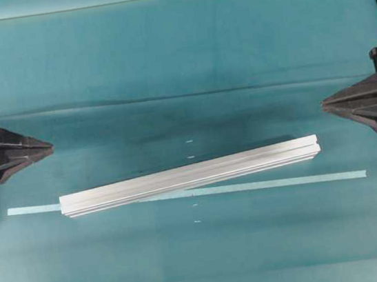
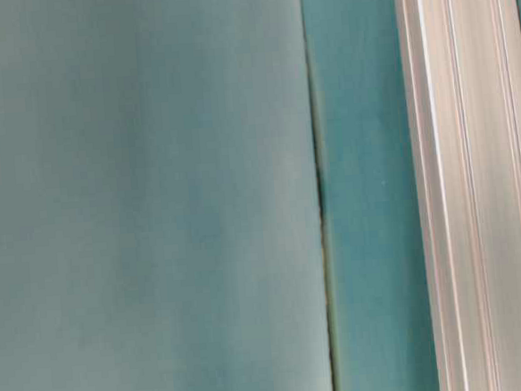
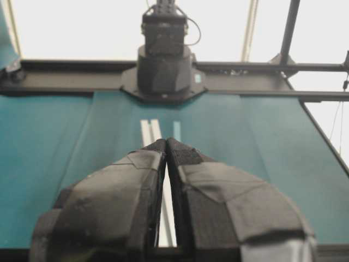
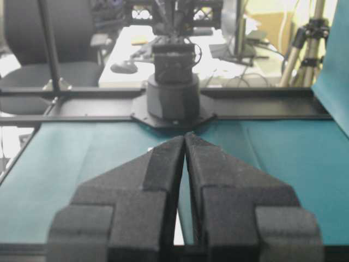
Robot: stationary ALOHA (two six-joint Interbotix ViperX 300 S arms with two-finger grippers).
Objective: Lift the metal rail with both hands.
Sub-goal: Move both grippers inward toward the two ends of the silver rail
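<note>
Two grippers parked at opposite edges of the overhead view, both with fingers pressed together at the tips, holding nothing. Left gripper (image 1: 49, 147) at left edge, tips pointing right; right gripper (image 1: 324, 104) at right edge, tips pointing left. Both well apart from the metal rail (image 1: 190, 176).

Rail lies flat on the teal table cover (image 1: 177, 52), in the lower middle of the overhead view, slightly slanted: right end higher in the frame than left end. It crosses over a thin pale tape strip (image 1: 332, 177) that runs straight left-right; strip sticks out past both rail ends. Four small white marks (image 1: 188, 141) sit in a column near the middle, two above the rail, two below.

Table-level view: rail fills the right side, grooves visible, blurred close-up. Left wrist view: fingertips meet, narrow slit behind them, rail seen beyond the tips, other arm's base (image 3: 163, 68) at far side. Right wrist view: same closed wedge, opposite base (image 4: 173, 93) ahead.
</note>
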